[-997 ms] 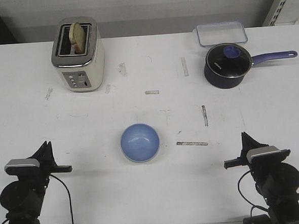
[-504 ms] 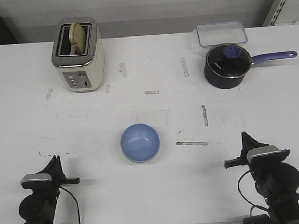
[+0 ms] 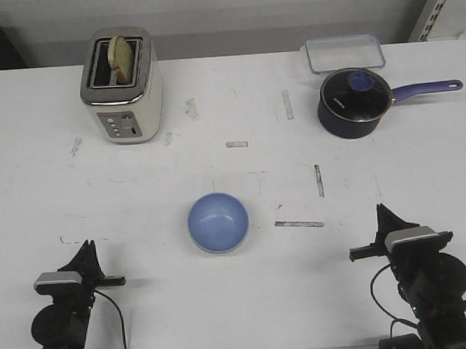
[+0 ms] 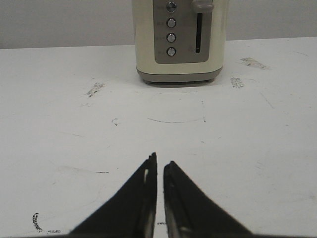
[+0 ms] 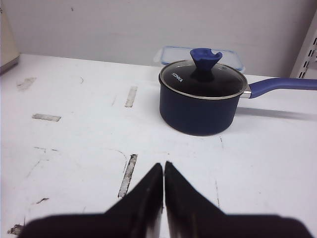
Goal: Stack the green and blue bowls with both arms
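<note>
The blue bowl sits upright near the table's middle, a bit toward the robot's side, w/ a thin pale rim just showing under its lower edge. That's prob. the green bowl nested beneath, tho I can't be sure from the front view; no separate green bowl shows anywhere. If so, the stack looks done.

Nothing's touching the bowl. The left gripper is well apart from it at the near-left edge, fingers nearly together w/ just a sliver between, holding nothing. Compared w/ a sec ago, that arm has pulled back and dropped lower; in the last half sec it's barely moved. The right gripper is parked at the near-right edge, fingers pressed closed and empty, same spot throughout.

So both arms read as retracted to rest, i.e. wrapping up rather than reaching.

Further out: toaster w/ bread in a slot at far left, navy saucepan w/ purple handle at far right, clear lidded container just behind it.
</note>
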`<state>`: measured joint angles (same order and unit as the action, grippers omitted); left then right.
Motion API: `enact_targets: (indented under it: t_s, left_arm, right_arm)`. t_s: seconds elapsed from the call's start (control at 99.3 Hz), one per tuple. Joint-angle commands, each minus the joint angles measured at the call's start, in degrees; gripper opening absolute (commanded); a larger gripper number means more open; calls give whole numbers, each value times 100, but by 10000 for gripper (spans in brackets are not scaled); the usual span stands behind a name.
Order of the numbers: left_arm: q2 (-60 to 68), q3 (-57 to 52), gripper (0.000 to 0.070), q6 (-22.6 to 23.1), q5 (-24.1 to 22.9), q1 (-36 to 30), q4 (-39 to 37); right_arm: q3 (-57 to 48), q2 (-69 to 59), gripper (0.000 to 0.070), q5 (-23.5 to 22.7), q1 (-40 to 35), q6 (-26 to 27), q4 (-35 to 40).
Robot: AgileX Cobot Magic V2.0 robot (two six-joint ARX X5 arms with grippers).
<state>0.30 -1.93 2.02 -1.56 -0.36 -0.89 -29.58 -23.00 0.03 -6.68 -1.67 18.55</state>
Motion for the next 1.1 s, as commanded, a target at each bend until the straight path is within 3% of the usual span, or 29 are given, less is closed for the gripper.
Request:
enact_targets:
  t_s: [0.0,0.604,0.876,1.088]
  left_arm:
    - [-11,125,3,-13,0,2,-83]
    - [-11,125,3,-13,0,2,-81]
    - [-11,125,3,-13,-2,2,-81]
    - [-11,125,3,-13,-2,2,-83]
  right_arm:
    - [-48,-20,0,0,-4,15,-81]
    - [55,107,0,0,138,-52,-284]
    - [1512,1003,0,-11,542,-48,-1320]
    - [2483,2107,0,-4,595,-2,-1478]
